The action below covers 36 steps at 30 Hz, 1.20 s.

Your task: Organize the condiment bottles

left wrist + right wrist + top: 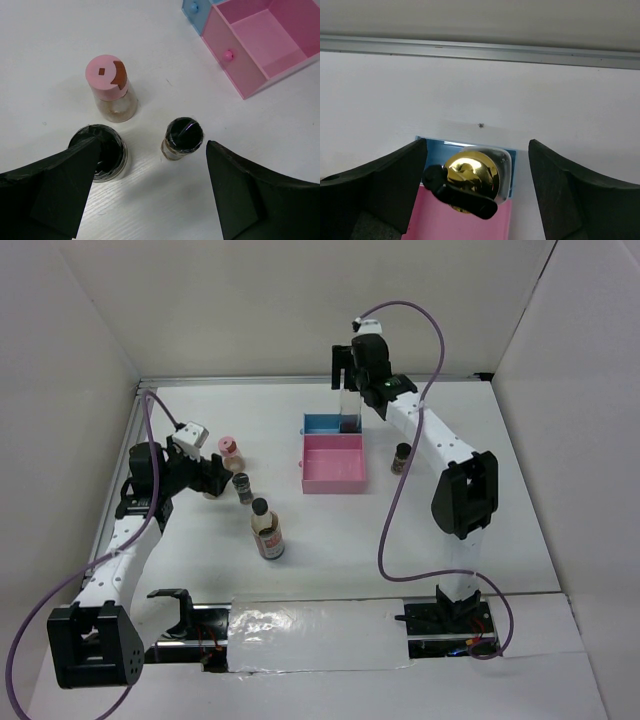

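The right gripper hung with its fingers spread wide on either side of the tall gold-capped bottle, not touching it. The bottle stood upright in the blue compartment of the tray. The left gripper, also spread wide, hovered over two dark-capped jars near the pink-capped jar. The black-capped bottle stood apart on the table.
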Tool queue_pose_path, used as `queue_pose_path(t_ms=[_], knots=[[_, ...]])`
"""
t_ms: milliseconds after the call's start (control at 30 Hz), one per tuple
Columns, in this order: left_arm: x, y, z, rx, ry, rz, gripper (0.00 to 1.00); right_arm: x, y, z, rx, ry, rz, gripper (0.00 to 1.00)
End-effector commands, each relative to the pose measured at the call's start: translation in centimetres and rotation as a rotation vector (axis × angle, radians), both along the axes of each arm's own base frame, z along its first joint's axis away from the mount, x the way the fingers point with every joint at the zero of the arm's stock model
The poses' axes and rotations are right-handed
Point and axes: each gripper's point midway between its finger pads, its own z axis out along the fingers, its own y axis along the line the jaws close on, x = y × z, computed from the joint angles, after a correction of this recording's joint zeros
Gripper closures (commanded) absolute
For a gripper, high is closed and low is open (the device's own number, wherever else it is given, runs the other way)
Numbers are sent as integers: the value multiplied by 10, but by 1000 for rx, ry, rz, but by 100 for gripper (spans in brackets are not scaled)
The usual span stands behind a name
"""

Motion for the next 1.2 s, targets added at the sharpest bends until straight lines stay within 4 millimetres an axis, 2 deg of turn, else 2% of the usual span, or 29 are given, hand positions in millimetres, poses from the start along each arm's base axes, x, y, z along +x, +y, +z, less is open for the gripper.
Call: queue_pose_path(t_ms=[0, 33, 67, 167, 200, 267, 300, 467, 600, 633, 667, 733, 900, 933, 1000, 1033, 1067, 1133, 1167], knots=[[4, -9, 37, 21, -142, -91, 1, -7, -5, 45, 40, -97, 0, 11], [3, -11, 40, 33, -159, -116, 1, -8, -5, 47, 41, -99, 8, 3], [0, -14, 44, 37, -172, -138, 1, -9, -4, 47, 40, -96, 14, 0], [-15, -30, 62, 41, -211, -266, 1, -14, -2, 50, 46, -100, 44, 0], [-30, -41, 64, 31, -208, -356, 1, -16, -2, 54, 50, -109, 49, 0], [-45, -50, 73, 20, -226, -441, 1, -20, -2, 56, 50, -113, 64, 0], [-60, -56, 75, 2, -230, -510, 1, -22, -3, 56, 48, -113, 66, 0], [-87, -61, 91, -22, -254, -595, 1, -30, -5, 63, 53, -115, 86, 0], [-99, -57, 93, 6, -268, -634, 1, -38, -9, 65, 53, -117, 98, 0], [-111, -62, 93, -22, -235, -663, 1, -40, -9, 66, 52, -117, 102, 0], [-121, -68, 99, -10, -300, -743, 1, -44, -11, 69, 53, -121, 108, 0], [-141, -76, 99, -48, -302, -807, 1, -48, -15, 73, 52, -128, 103, 0], [-144, -82, 100, -92, -286, -829, 1, -58, -27, 71, 49, -103, 110, 0], [-145, -84, 107, -85, -317, -855, 1, -62, -29, 72, 46, -100, 109, 0], [-152, -92, 106, -124, -282, -903, 1, -68, -32, 67, 36, -90, 109, 0], [-153, -93, 104, -130, -270, -910, 1, -73, -34, 74, 41, -103, 110, 0], [-150, -94, 100, -137, -244, -912, 1, -76, -35, 69, 38, -94, 108, 0], [-143, -91, 90, -112, -207, -891, 1, -83, -38, 76, 44, -112, 105, 0], [-140, -92, 90, -100, -218, -898, 1, -86, -39, 71, 43, -103, 102, 0]])
